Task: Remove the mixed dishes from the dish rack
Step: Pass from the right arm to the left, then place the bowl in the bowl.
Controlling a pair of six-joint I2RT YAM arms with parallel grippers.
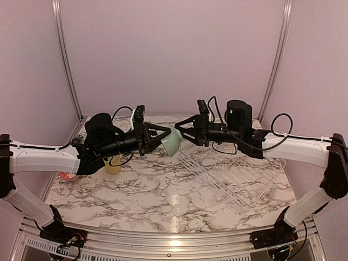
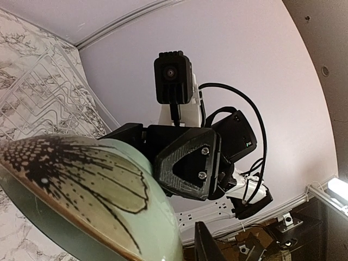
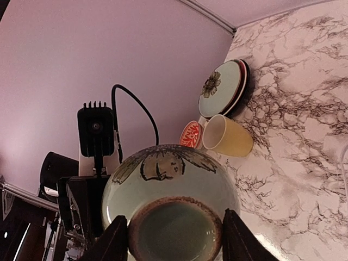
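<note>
The right hand (image 1: 183, 132) clamped the pale green ceramic bowl (image 1: 173, 142) by its foot ring, in the air over the middle of the marble-patterned tabletop (image 1: 147, 190). The left hand (image 1: 163, 136) was at the bowl's rim; its grip could not be told. The white wire dish rack (image 1: 234, 179) lay toward the right edge and the yellow mug (image 1: 112, 166) by the left edge. Bare tabletop ran along the near edge.

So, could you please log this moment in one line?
right gripper: grips pale green ceramic bowl midair | left gripper: at its rim, grip unclear
</note>
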